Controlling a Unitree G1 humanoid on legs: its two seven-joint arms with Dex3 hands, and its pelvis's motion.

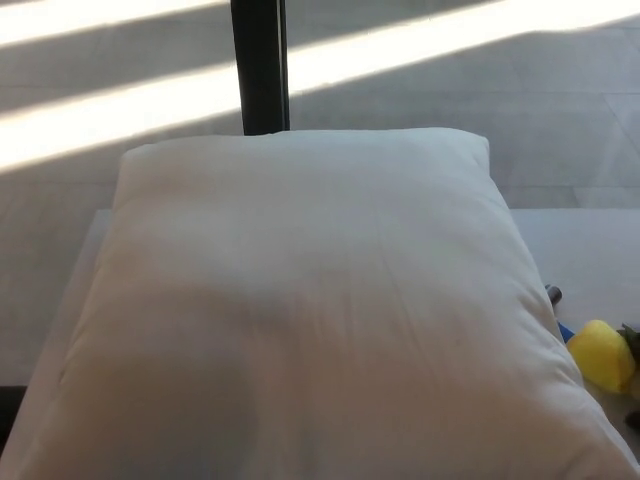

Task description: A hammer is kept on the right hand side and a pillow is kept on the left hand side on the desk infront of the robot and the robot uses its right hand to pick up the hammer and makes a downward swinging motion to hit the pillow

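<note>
A big white pillow (300,310) covers most of the desk in the head view. At its right side only part of the hammer shows: a sliver of blue (567,331) and a small grey metal tip (553,294). The rounded yellow piece beside them is part of my right hand. The picture's right edge cuts off the remainder. A dark shape (632,340) touches the yellow piece at that edge and seems to be more of that hand, though too little shows to read its state. My left hand is out of the picture.
The pale desk top (585,250) shows bare to the right of the pillow. A dark vertical post (259,65) stands behind the pillow. Sunlit stripes cross the floor beyond.
</note>
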